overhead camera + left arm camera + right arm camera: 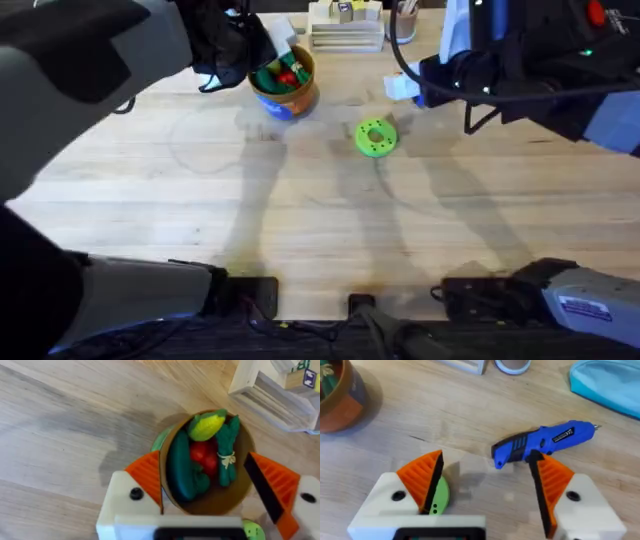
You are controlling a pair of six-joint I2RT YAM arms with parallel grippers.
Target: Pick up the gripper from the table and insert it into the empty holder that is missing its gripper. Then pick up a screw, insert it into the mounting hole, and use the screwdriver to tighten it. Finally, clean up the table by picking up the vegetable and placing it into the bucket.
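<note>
Vegetable (181, 472) inside bucket (245, 487), left gripper (215, 487) open above

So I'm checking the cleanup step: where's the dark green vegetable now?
The vegetable lies inside the bucket, on the table's far left-centre in the overhead view, beside the red and yellow toy foods, directly under the open left tool.

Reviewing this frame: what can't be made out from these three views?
- Overhead: the left gripper is blurred above the bucket, its fingers unreadable there.
- Right wrist: the green disc sits mostly behind an orange pad.
</note>
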